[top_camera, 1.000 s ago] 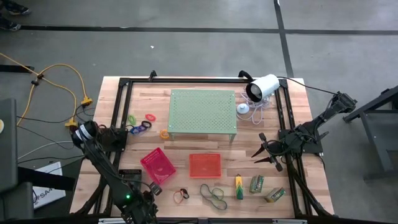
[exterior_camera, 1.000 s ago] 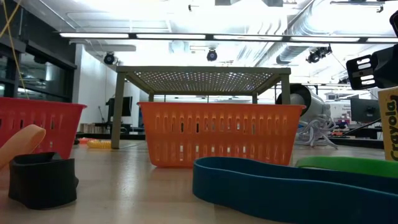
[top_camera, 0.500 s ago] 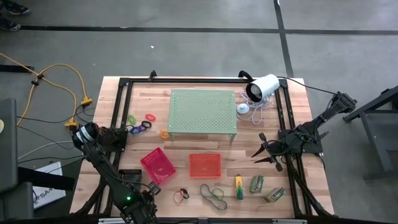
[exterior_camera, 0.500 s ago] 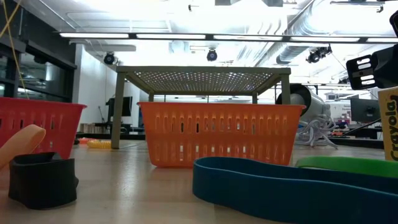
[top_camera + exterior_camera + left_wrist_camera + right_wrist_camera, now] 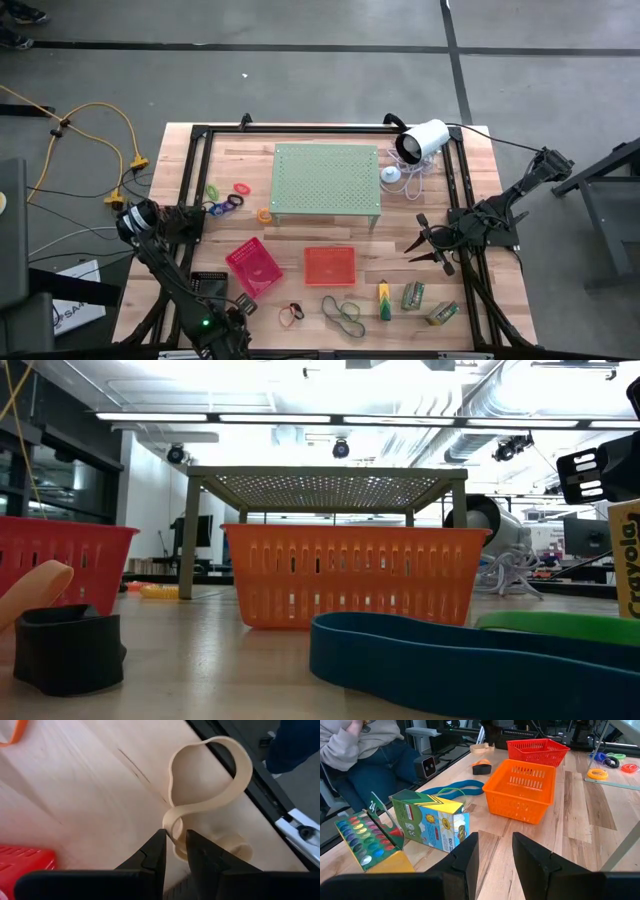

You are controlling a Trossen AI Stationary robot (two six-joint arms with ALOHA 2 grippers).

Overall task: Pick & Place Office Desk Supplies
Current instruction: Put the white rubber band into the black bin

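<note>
With a tan rubber-band loop (image 5: 210, 785) between its part-open fingers, the left gripper (image 5: 175, 851) is sitting low at the front-left corner of the desk (image 5: 230, 150), the band lying twisted on the wood. The right gripper (image 5: 425, 240) is hovering by the right edge, fingers parted and holding nothing. Blue and green band loops (image 5: 343, 315) are lying along the front edge, right of centre, beside a yellow-green box (image 5: 383, 301) and green-labelled packs (image 5: 413, 296). Pink and orange rings (image 5: 241, 188) are resting left of the perforated stand (image 5: 325, 178).
</note>
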